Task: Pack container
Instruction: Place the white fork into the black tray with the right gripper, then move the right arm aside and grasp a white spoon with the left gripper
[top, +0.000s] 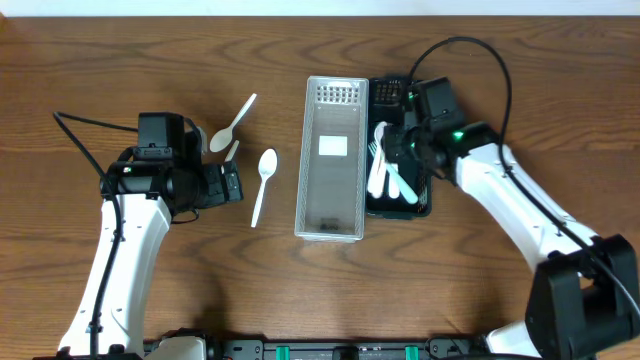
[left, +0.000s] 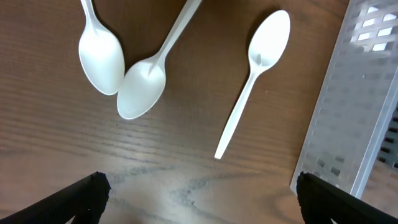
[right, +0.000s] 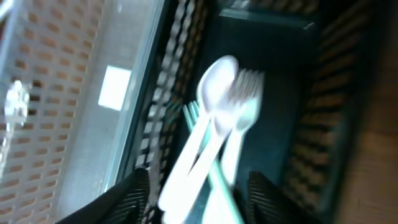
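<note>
Three white plastic spoons lie on the wooden table left of a clear perforated container (top: 330, 200): one (top: 264, 182) near it, one (top: 232, 124) further back, one (top: 231, 150) partly hidden. They show in the left wrist view (left: 261, 59), (left: 142, 93), (left: 102, 59). My left gripper (top: 232, 185) (left: 200, 186) is open and empty just in front of them. A black basket (top: 400, 212) on the right holds a white spoon (right: 214, 87), a fork (right: 247, 93) and other cutlery. My right gripper (top: 400, 150) (right: 199, 190) is open, its fingers either side of that cutlery.
The clear container (left: 354, 106) (right: 74, 93) carries a white label on its floor and stands against the black basket (right: 298, 93). Cables run from both arms across the table.
</note>
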